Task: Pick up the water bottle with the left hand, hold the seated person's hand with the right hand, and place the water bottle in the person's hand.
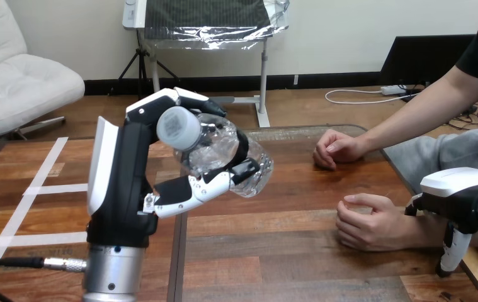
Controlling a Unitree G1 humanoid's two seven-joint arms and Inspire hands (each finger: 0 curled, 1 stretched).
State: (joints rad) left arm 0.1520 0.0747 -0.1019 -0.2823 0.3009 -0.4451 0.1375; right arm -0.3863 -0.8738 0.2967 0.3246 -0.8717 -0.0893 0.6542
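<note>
Near right, the right hand (453,200) lies against the wrist of the person's nearer hand (367,221), loosely fisted on the wooden table (274,258); whether it grips cannot be told. Bare tabletop separates them from the left hand (126,182), raised at left, clamped round the clear water bottle (220,148). The person's farther hand (337,150) rests near the far edge.

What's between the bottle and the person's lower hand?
Only bare table, in the head view, from the bottle in the left hand to the person's lower hand.

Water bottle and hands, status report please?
Left hand shut on water bottle, aloft. Right hand beside person's nearer hand. That hand fisted, not open.
</note>
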